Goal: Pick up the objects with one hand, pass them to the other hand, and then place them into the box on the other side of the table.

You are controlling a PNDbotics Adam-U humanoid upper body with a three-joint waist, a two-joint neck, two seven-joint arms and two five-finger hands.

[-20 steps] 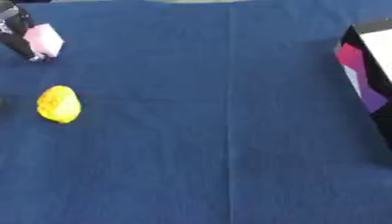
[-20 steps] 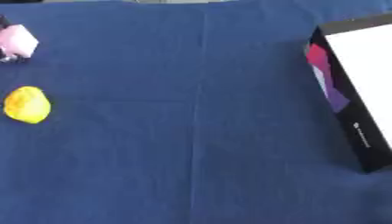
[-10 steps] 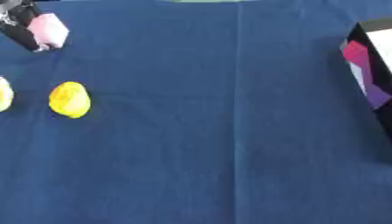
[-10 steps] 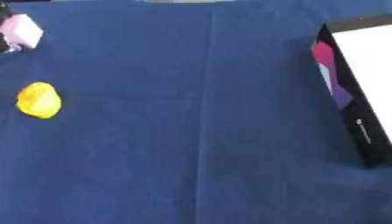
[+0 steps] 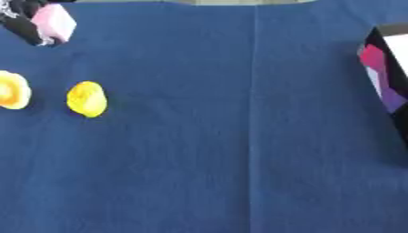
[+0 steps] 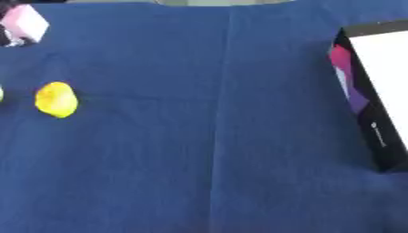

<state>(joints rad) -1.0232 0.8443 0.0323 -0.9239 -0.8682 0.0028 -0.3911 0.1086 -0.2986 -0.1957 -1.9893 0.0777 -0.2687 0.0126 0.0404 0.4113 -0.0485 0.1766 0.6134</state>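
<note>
Box (image 6: 374, 104) at the table's right edge shows white inside; left robot hand (image 5: 22, 22) grips a pink block (image 5: 54, 22).

Before me the table (image 5: 239, 173) is covered edge to edge by a dark blue cloth (image 6: 199, 182), a straight crease running down its middle. On my left lie a yellow lump (image 5: 86, 98) and, just beside it at the edge, a yellow-orange round thing (image 5: 11, 90). On my right stands the black box (image 6: 374, 109), white inside
</note>
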